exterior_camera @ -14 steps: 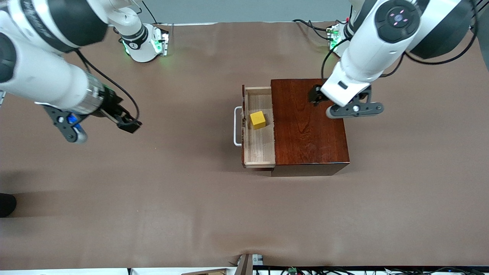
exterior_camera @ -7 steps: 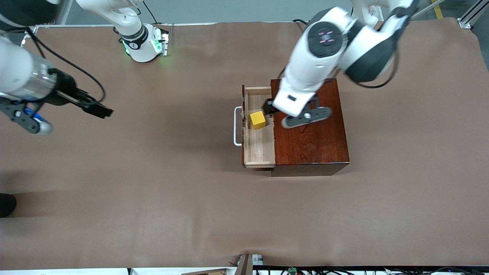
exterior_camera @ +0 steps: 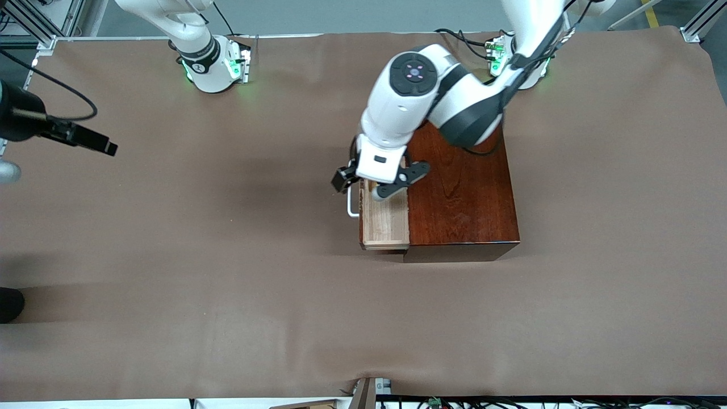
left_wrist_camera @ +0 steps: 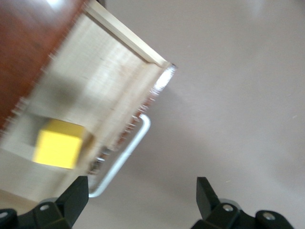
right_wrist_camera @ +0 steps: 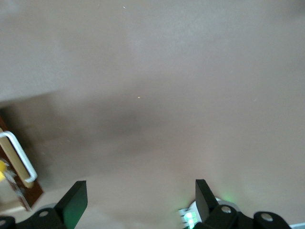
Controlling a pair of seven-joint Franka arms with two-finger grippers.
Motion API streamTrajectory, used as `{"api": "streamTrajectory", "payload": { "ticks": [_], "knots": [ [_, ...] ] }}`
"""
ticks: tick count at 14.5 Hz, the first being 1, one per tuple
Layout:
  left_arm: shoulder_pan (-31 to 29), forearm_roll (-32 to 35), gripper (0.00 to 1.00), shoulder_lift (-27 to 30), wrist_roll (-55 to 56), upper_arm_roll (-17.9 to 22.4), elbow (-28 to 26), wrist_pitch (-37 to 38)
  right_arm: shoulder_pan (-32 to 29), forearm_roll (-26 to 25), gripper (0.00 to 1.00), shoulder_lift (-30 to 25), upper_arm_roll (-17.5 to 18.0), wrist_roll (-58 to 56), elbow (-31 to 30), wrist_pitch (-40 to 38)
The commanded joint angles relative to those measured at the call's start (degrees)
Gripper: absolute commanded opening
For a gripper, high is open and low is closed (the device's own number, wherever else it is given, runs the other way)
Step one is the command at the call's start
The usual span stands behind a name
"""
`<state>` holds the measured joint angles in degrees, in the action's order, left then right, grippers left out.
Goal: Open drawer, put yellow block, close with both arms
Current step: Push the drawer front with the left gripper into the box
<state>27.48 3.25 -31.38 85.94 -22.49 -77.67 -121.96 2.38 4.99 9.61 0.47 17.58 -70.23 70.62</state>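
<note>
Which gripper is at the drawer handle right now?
The left gripper, open over the drawer's white handle. The right gripper hangs open over bare table at the right arm's end, well away from the drawer.

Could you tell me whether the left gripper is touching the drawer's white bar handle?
Apart. In the left wrist view, the left gripper is open, with the white U-shaped bar handle lying below and clear of both fingertips.

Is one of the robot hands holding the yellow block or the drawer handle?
No, nothing is held. The left gripper hangs open over the drawer's handle; the yellow block lies in the drawer. The right gripper is open too.
</note>
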Motion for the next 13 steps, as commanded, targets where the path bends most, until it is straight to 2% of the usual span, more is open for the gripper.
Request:
{"api": "streamTrajectory", "payload": {
  "ticks": [1,4,6,11,13],
  "knots": [
    [7.91,1.58,1.0,-4.47,9.47,6.64,4.29,-6.51,-0.71,-2.79,1.0,-5.47,1.03,-8.15,-5.87,1.1],
    [16.08,1.58,1.0,-8.86,19.58,14.9,5.51,-13.73,-0.71,-4.28,1.0,-11.0,1.11,-10.64,-14.47,5.3],
    [21.45,1.41,1.0,-11.94,25.03,20.52,8.14,-13.84,-0.62,-4.72,1.0,-12.68,1.11,-12.03,-18.44,9.17],
    [28.14,1.58,1.0,-16.34,38.48,27.39,8.07,-11.56,-0.71,-6.13,1.0,-12.69,0.68,-16.0,-18.37,10.15],
    [30.08,1.5,1.0,-17.57,40.26,29.51,8.07,-9.19,-0.71,-6.22,1.0,-12.69,0.67,-16.87,-18.37,10.42]
  ]
}}
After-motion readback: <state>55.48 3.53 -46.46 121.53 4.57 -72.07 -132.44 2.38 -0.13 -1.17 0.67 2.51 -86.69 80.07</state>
